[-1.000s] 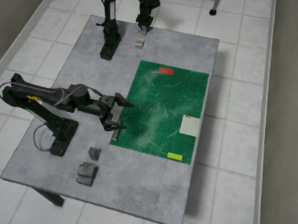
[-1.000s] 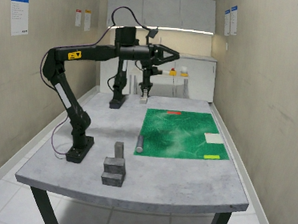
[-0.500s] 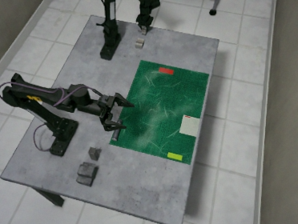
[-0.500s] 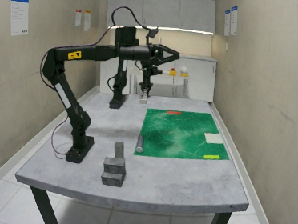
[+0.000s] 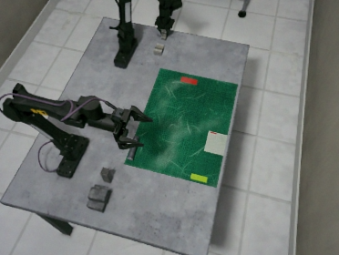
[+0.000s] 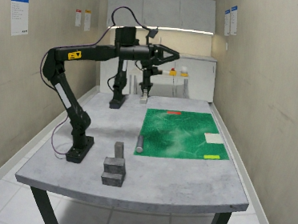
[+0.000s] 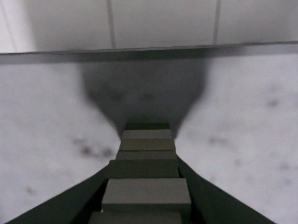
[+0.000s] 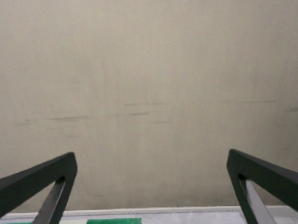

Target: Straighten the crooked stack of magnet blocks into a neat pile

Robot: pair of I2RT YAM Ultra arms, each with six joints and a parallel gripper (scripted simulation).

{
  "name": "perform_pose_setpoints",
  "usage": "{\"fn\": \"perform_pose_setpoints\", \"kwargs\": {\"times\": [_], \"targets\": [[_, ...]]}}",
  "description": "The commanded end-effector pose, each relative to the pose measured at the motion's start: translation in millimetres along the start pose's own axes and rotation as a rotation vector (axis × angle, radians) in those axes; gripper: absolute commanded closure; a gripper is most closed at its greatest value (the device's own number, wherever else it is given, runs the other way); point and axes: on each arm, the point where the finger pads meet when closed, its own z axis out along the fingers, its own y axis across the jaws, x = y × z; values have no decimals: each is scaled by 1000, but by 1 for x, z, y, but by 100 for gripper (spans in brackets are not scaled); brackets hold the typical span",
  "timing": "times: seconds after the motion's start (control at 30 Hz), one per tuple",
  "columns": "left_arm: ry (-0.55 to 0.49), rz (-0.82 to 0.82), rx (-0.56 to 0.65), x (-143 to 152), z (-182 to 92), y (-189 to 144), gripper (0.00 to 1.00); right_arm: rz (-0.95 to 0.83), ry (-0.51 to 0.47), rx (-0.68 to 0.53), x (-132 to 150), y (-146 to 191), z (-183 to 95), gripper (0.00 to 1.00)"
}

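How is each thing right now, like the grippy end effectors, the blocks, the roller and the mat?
Right end effector: open
Left end effector: partly closed, grip unclear
Magnet blocks: stacked
Dark grey blocks: stepped
Grey cylinder: lying down
Green mat: flat

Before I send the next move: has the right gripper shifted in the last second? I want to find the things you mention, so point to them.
No, the right gripper (image 5: pixel 147 132) (image 6: pixel 179 55) (image 8: pixel 150 158) looks unmoved, still over the mat's (image 5: pixel 182 118) (image 6: pixel 180 134) edge in the top view.
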Motion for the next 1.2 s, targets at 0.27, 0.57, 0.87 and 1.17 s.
{"fn": "perform_pose_setpoints", "kwargs": {"times": [0.27, 0.57, 0.87, 1.17], "targets": [[-36, 5, 25, -7, -13, -5, 71, -9, -44, 15, -23, -4, -6, 0], [-36, 5, 25, -7, -13, -5, 70, -9, -44, 15, -23, -4, -6, 0], [-36, 5, 25, -7, -13, -5, 70, -9, -44, 15, -23, -4, -6, 0], [-36, 4, 25, -7, -13, -5, 38, -9, -44, 15, -23, -4, -6, 0]]}}
